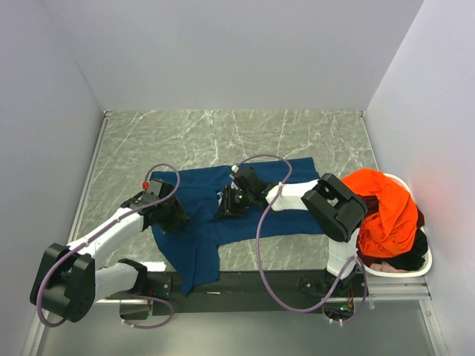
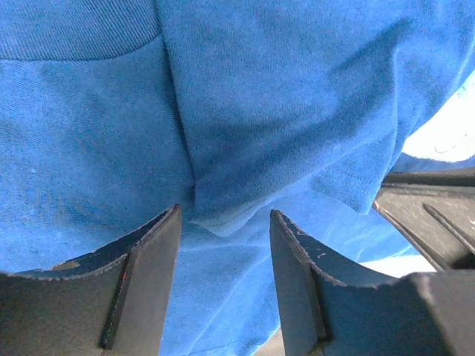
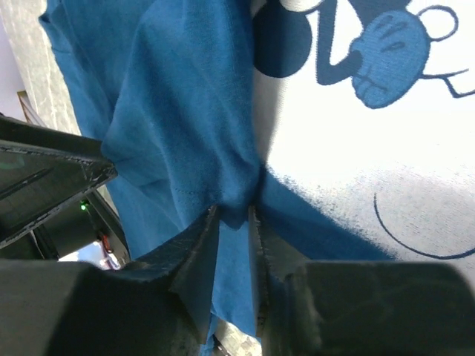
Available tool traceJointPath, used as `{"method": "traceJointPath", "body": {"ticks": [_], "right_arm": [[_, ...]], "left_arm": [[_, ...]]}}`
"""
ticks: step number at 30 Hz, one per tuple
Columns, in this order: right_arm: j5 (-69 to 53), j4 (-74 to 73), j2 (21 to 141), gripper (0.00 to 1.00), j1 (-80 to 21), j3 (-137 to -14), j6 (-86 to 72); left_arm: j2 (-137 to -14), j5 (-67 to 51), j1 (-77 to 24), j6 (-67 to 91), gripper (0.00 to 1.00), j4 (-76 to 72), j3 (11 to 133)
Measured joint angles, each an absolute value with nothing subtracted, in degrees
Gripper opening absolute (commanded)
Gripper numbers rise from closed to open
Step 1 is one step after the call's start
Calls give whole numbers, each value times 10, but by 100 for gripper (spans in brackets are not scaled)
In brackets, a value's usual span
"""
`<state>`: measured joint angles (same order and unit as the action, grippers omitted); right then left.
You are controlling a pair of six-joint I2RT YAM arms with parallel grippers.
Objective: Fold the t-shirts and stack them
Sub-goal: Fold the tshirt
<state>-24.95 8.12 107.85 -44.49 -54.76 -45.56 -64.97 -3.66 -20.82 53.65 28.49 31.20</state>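
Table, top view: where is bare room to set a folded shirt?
Free: the wide far strip of table between the navy t-shirt and the back wall; a smaller patch between its near hem and the front rail. Crowded: the middle, covered by that shirt, and the right edge, taken by the basket.

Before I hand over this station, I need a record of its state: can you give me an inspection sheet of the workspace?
Surface: grey marbled table.
Job's things: navy t-shirt spread at centre, rumpled; orange t-shirt heaped on dark garments in the white basket, right.
Clutter: nothing seen.
End effectors: left end effector open over navy cloth; right end effector pinching a fold beside the mouse print.
Cables: purple cables loop from both arms; one crosses the navy t-shirt.
Surroundings: plain pale walls on three sides.
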Motion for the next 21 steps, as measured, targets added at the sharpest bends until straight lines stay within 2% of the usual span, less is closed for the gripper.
{"method": "traceJointPath", "body": {"ticks": [1,2,5,21], "right_arm": [[-249,81,1080,23,-445,-548,-456],[-248,81,1080,15,-445,-548,-457],[-245,80,1080,1,-445,-548,-455],[-191,-3,1038,0,-445,-590,-421]], "left_arm": [[-650,-38,-208,536,56,284,312],[-650,-39,-208,535,56,284,312],[-650,-43,-208,532,55,282,312],[-637,-54,-208,532,54,272,301]]}}
